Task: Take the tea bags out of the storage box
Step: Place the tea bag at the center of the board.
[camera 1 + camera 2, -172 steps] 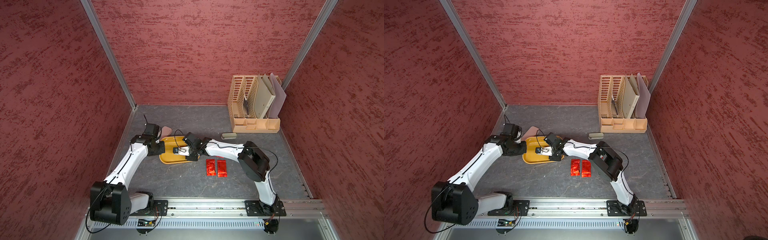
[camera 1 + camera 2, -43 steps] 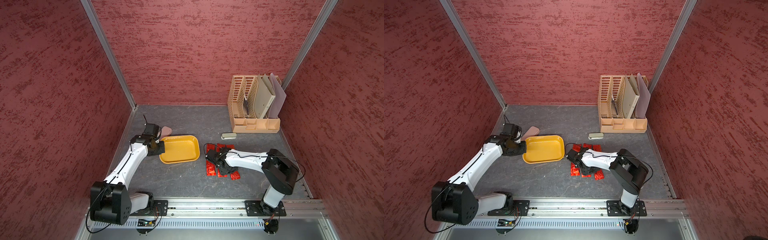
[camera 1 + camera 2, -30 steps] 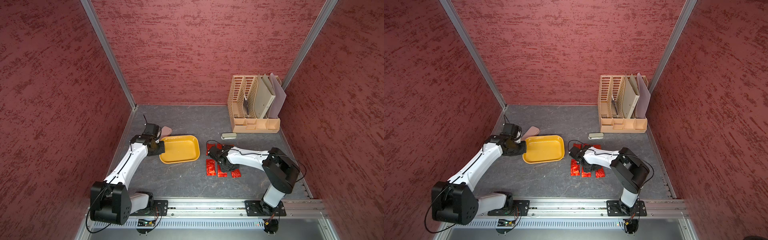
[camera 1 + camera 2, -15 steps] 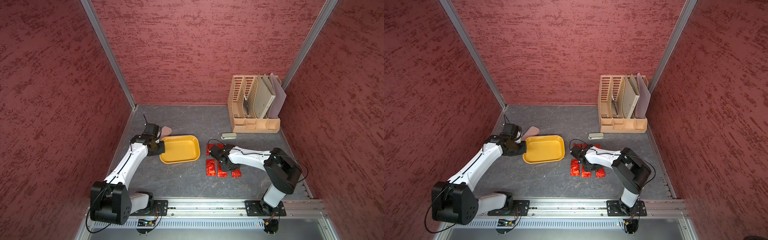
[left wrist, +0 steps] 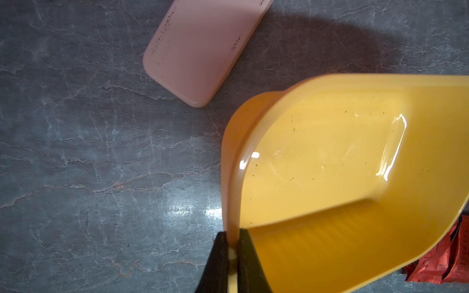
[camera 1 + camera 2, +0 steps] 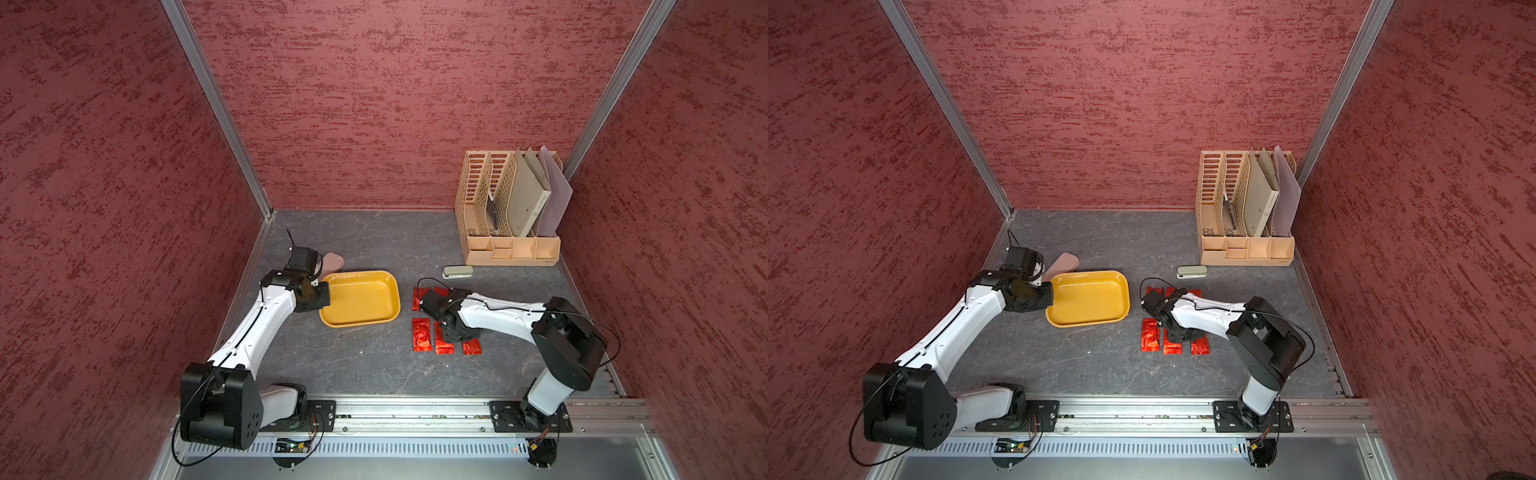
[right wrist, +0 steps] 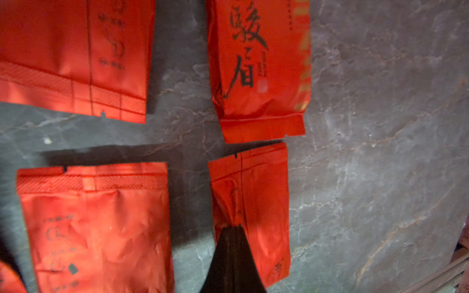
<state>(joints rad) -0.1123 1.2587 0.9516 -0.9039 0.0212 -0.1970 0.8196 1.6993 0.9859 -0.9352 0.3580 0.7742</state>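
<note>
The mustard-yellow storage box [image 6: 359,297] [image 6: 1088,297] lies empty on the grey table. My left gripper [image 6: 322,297] [image 5: 232,234] is shut on the rim of its left short wall [image 5: 229,177]. To the right of the box, several red foil tea bags [image 6: 421,334] [image 6: 1150,334] lie flat in two rows. My right gripper [image 6: 455,334] [image 7: 232,228] hangs over them, shut. Its tip touches one crinkled tea bag [image 7: 261,203]. I cannot tell whether it pinches the foil. The right arm hides part of the rows in both top views.
A pink flat case [image 6: 330,262] [image 5: 203,48] lies just behind the box's left end. A small grey stapler [image 6: 457,271] sits behind the tea bags. A tall beige file organiser [image 6: 509,216] stands at the back right. Red walls close three sides.
The right gripper, shut throughout, has shifted a little among the tea bags, which now lie in straighter rows. The left arm and the box have not moved.
</note>
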